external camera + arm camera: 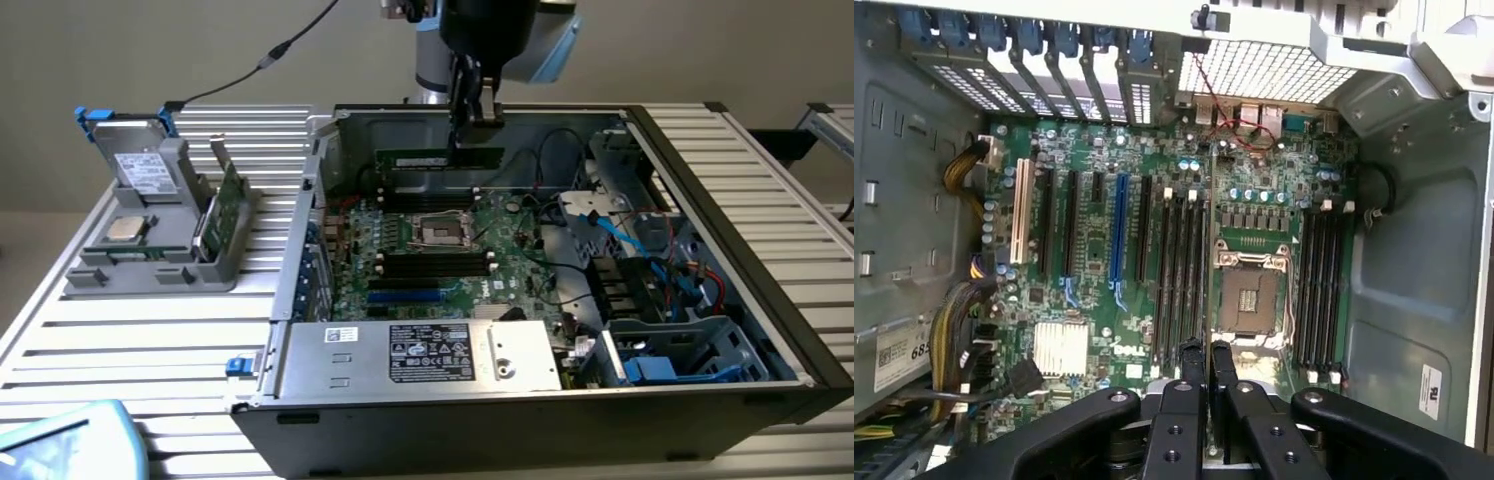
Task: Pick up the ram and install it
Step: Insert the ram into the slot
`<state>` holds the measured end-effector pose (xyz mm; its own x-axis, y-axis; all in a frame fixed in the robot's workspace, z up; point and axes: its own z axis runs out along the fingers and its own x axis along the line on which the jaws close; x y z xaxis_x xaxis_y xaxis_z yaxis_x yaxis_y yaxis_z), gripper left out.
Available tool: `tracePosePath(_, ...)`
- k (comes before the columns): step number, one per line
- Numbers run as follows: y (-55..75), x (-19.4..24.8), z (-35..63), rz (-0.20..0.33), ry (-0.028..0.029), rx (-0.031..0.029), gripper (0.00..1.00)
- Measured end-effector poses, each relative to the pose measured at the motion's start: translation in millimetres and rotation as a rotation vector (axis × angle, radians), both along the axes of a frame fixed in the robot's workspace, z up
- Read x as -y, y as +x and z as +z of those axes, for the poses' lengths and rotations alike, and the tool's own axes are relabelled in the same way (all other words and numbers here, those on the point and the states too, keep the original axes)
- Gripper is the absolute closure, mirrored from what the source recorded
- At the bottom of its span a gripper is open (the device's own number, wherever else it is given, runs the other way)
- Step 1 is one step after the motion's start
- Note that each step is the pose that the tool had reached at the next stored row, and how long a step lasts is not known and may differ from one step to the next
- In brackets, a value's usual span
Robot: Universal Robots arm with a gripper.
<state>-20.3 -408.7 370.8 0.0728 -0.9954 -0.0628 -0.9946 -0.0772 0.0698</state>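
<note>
The ram [420, 159] is a long green stick held level in the air inside the open computer case [747, 300], above the far part of the motherboard [514, 275]. My gripper [477, 128] comes down from above and is shut on the stick near its middle. In the wrist view the ram [1210, 250] appears edge-on as a thin line running out from between my fingers [1192, 368]. It hangs over the board between the black memory slots [1179, 280] and the processor socket [1247, 300]. More black slots [1319, 290] lie beyond the socket.
A grey holder [154, 265] at the exterior view's left carries a silver processor chip [126, 229], a drive [140, 170] and a broader green board [227, 205]. The power supply [427, 352] fills the case's near side. Cables and drive cages [641, 290] crowd the exterior view's right.
</note>
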Motion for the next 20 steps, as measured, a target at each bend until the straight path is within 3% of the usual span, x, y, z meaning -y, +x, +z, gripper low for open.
tracePosePath(3,0.6,-0.2,-4.7,0.002,0.0041,0.0000,0.86)
tracePosePath(6,0.7,-0.2,-7.2,0.005,0.0252,0.0000,0.86)
tracePosePath(8,0.6,-0.2,-10.4,0.008,0.0324,0.0000,0.86)
tracePosePath(20,5.7,0.0,-32.2,0.011,0.0328,0.0003,0.86)
